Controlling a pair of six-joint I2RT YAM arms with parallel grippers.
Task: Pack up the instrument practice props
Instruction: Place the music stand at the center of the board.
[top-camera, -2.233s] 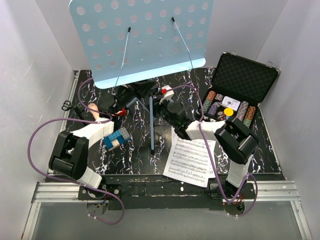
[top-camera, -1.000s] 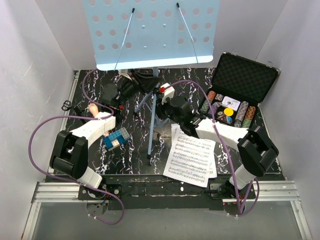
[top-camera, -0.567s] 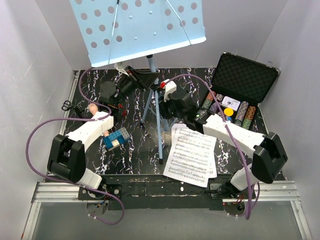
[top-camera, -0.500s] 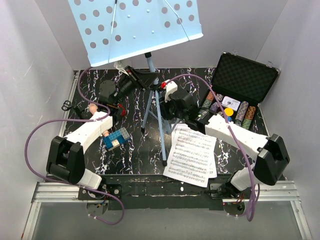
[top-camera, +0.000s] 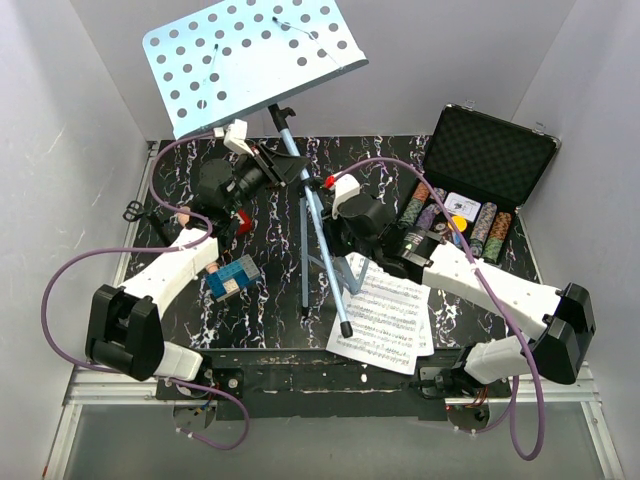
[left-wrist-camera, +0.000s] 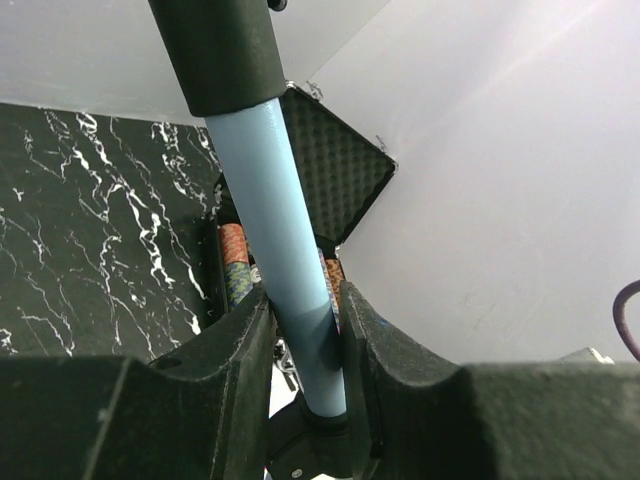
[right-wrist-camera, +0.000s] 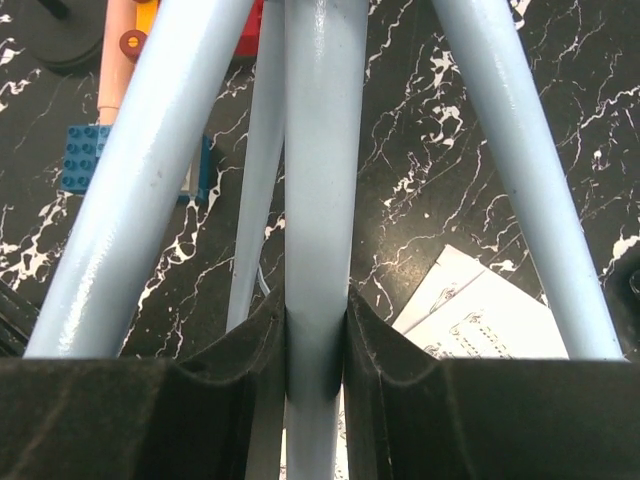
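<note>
At the left edge, the scissors (top-camera: 133, 210) and the mic (top-camera: 186, 214) lie beside the left arm, the mic partly hidden by it. The blue block (top-camera: 232, 278) sits just in front.

The left gripper (top-camera: 272, 168) is clamped on the stand (top-camera: 250, 60) high on its pole, just under the black sleeve (left-wrist-camera: 225, 50). Its fingers (left-wrist-camera: 235, 350) press the blue tube from both sides. The stand is over the middle of the table, tilted, with its perforated desk leaning out to the left above the arm.

We judge it light but top-heavy. The tubing is stiff metal, the broad plate will swing like a lever, and the painted tube could slip or turn in a pinch. The pole is the sound place to hold; the desk is not.

Lower down, the right gripper (right-wrist-camera: 318, 340) is closed on the centre tube among the spread legs (top-camera: 303, 270). That gives us two holds well apart, which should steady it.

One foot hangs over or rests on the sheets (top-camera: 385, 320); we cannot tell which. Dragging it could crease or scatter them.

Furthest right, the open case (top-camera: 490, 160) of chips (top-camera: 450, 220) stands near the right arm, where a swinging leg could knock it.
</note>
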